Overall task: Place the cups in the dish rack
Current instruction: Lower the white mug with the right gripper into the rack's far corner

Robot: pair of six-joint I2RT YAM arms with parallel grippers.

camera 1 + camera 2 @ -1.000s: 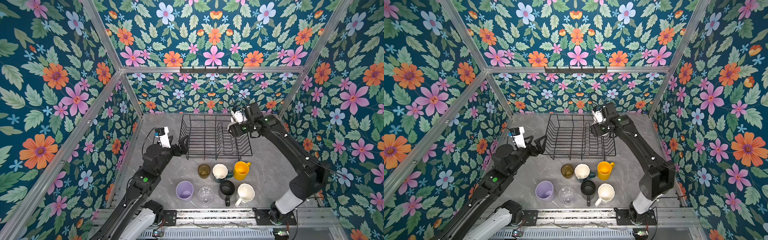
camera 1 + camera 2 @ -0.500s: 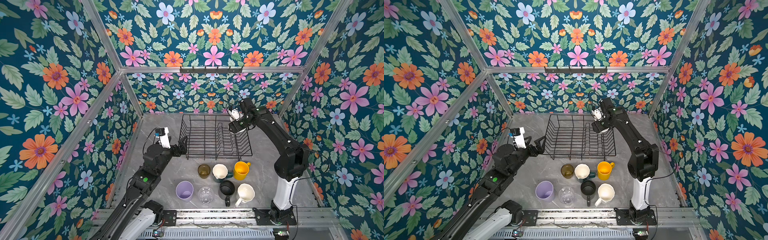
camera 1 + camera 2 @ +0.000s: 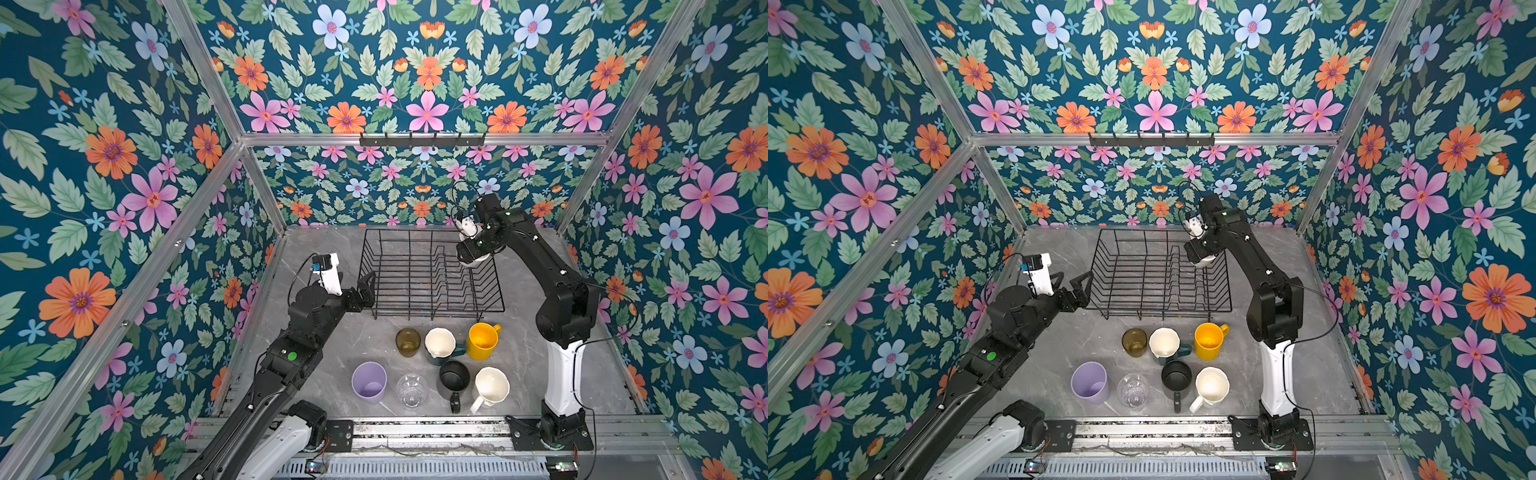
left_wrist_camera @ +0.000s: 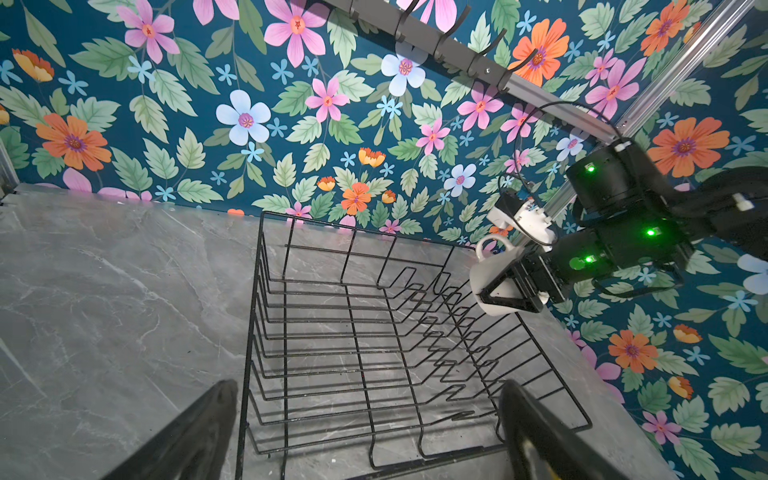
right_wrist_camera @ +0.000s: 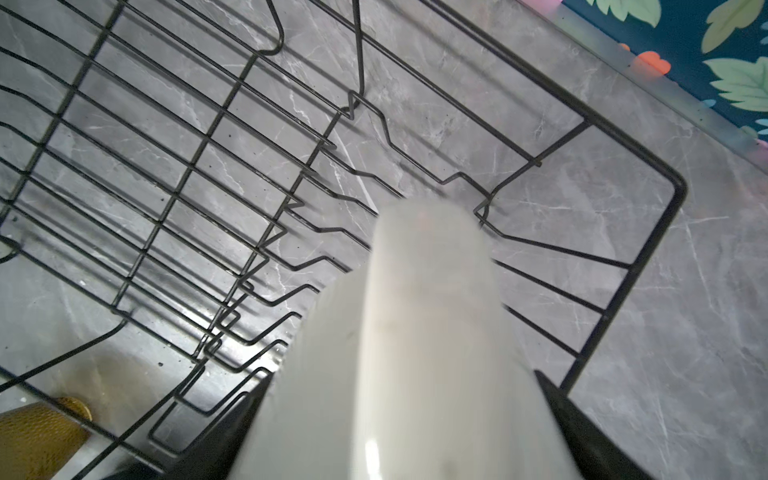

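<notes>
The right claw (image 3: pixel 472 258) was spread wide around a plain white ceramic mug (image 4: pixel 490 270), with a black finger on either side of its body. It held the mug above the far right corner of the large black wire dish rack (image 3: pixel 409 272), over the row of upright prongs; whether the mug touched the wires could not be told. The left claw (image 3: pixel 1073 284) stood fully open with nothing in it, just beside the rack's near left corner. The rack sat toward the back of the grey marble-patterned worktop (image 3: pixel 322 249). A bare strip ran behind it up to the flowered rear wall (image 3: pixel 374 195), with a broad bare stretch on its left and a narrower one on its right. Seven cups stood in front of it in two rows, well apart from both claws. An olive-amber glass (image 3: pixel 407 341), a cream-lined dark green mug (image 3: pixel 439 343) and a yellow mug (image 3: pixel 482 340) stood near the rack's front edge. A lavender tumbler (image 3: pixel 369 381), a clear glass (image 3: pixel 411 390), a black mug (image 3: pixel 454 375) and a white handled mug (image 3: pixel 491 384) stood close to the aluminium rail (image 3: pixel 415 428) along the worktop's front edge.
</notes>
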